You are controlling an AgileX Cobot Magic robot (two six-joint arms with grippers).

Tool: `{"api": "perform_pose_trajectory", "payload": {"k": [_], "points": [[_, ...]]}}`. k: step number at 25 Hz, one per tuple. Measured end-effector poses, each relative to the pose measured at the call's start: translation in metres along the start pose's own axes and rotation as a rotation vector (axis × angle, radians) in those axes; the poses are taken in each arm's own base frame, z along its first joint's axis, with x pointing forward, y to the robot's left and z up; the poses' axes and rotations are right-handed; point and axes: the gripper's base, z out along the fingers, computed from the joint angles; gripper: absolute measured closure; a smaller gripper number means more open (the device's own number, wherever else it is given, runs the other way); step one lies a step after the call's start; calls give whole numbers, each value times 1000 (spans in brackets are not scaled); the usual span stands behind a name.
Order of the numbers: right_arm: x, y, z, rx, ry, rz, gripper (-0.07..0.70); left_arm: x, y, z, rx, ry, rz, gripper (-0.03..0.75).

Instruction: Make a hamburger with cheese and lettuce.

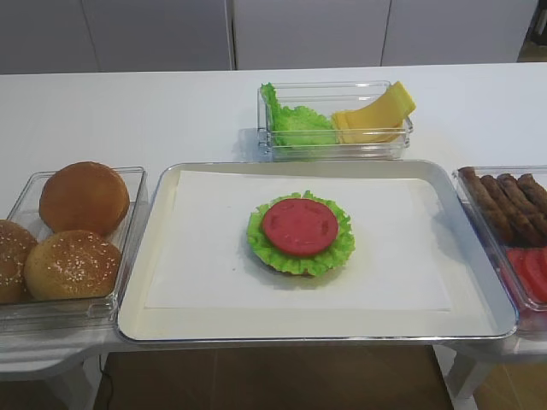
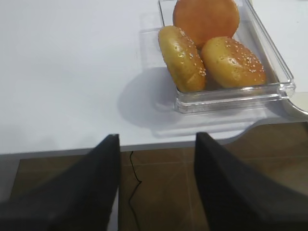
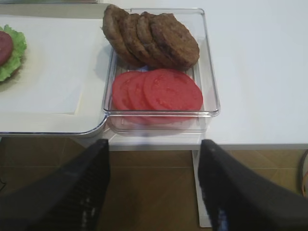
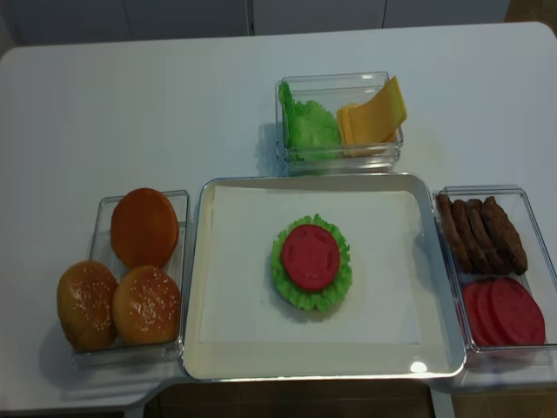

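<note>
The hamburger (image 1: 299, 235) lies in the middle of the paper-lined metal tray (image 1: 205, 256). It is a low stack with a red disc on a ruffled lettuce leaf (image 1: 340, 246) over a brown base. More lettuce (image 1: 295, 121) and the fanned cheese slices (image 1: 376, 115) stand in a clear box behind the tray. My right gripper (image 3: 155, 149) hangs open out past the table's front edge, facing the right-hand box, with nothing between its fingers. My left gripper (image 2: 156, 142) is open and empty too, out past the edge in front of the buns. Neither gripper shows in the exterior views.
A clear box (image 1: 137, 184) at the left holds three domed buns (image 2: 231, 60). Another clear box (image 3: 159, 114) at the right holds several brown patties (image 3: 154, 38) and red tomato slices (image 3: 163, 91). Brown floor lies beneath both grippers.
</note>
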Motion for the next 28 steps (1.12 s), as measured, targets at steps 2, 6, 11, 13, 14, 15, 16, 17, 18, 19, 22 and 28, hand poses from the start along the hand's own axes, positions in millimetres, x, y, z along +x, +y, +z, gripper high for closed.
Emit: {"api": "perform_pose_trajectory", "payload": {"k": [2, 6, 11, 13, 14, 15, 16, 17, 18, 19, 22, 28], "points": [[0, 0, 0, 0, 0, 0, 192, 0, 0, 0, 0, 0, 0, 346], [2, 0, -4, -2, -30, -4, 192, 0, 0, 0, 0, 0, 0, 346], [7, 1, -10, -5, -78, -7, 192, 0, 0, 0, 0, 0, 0, 346], [7, 1, -10, -5, -81, -8, 192, 0, 0, 0, 0, 0, 0, 346], [7, 1, -10, -5, -81, -8, 192, 0, 0, 0, 0, 0, 0, 346], [7, 1, -10, -5, -81, -8, 192, 0, 0, 0, 0, 0, 0, 346], [7, 1, -10, -5, -80, -8, 192, 0, 0, 0, 0, 0, 0, 346], [7, 1, -10, -5, -80, -8, 192, 0, 0, 0, 0, 0, 0, 346], [7, 1, -10, -5, -80, -8, 192, 0, 0, 0, 0, 0, 0, 346], [7, 1, -10, -5, -78, -8, 192, 0, 0, 0, 0, 0, 0, 346], [7, 1, -10, -5, -78, -8, 192, 0, 0, 0, 0, 0, 0, 346], [7, 1, -10, -5, -78, -8, 192, 0, 0, 0, 0, 0, 0, 346]]}}
